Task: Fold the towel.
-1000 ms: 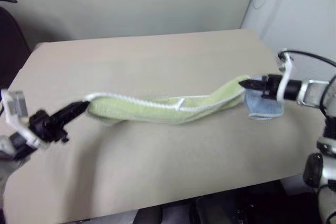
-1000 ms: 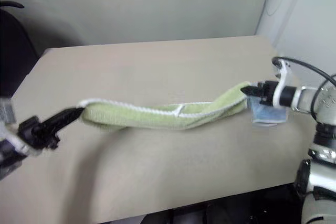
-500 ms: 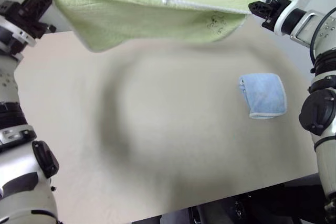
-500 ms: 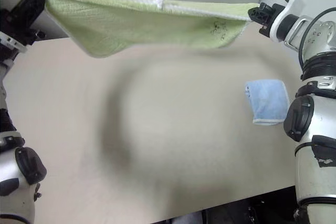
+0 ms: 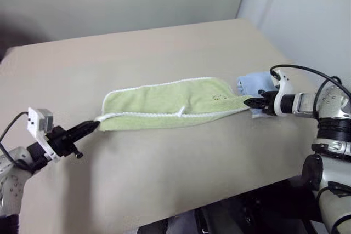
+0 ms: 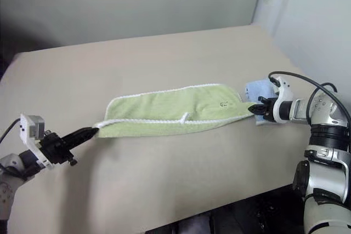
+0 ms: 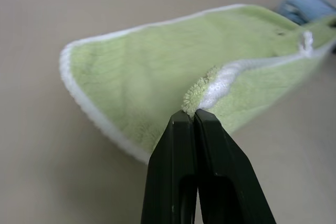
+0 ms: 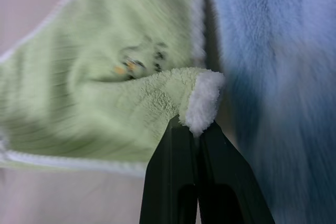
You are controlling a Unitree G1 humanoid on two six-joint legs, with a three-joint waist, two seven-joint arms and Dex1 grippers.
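The light green towel point(image 5: 170, 102) with white edging lies stretched across the middle of the tan table, its near long edge doubled over and a small white loop point(image 5: 182, 110) on that edge. My left gripper point(image 5: 94, 126) is shut on the towel's near left corner point(image 7: 197, 94). At the other end my right gripper point(image 5: 248, 102) is shut on the near right corner point(image 8: 202, 100), low over the table. The towel's far edge rests flat on the surface.
A smaller light blue cloth point(image 5: 253, 84) lies folded just behind my right gripper, touching the towel's right end. The table point(image 5: 164, 47) ends close to the right gripper, with a pale wall point(image 5: 307, 20) beyond.
Both grippers have come down from high above the table, bringing the hanging towel with them. It now lies spread on the surface, wider than a second ago.
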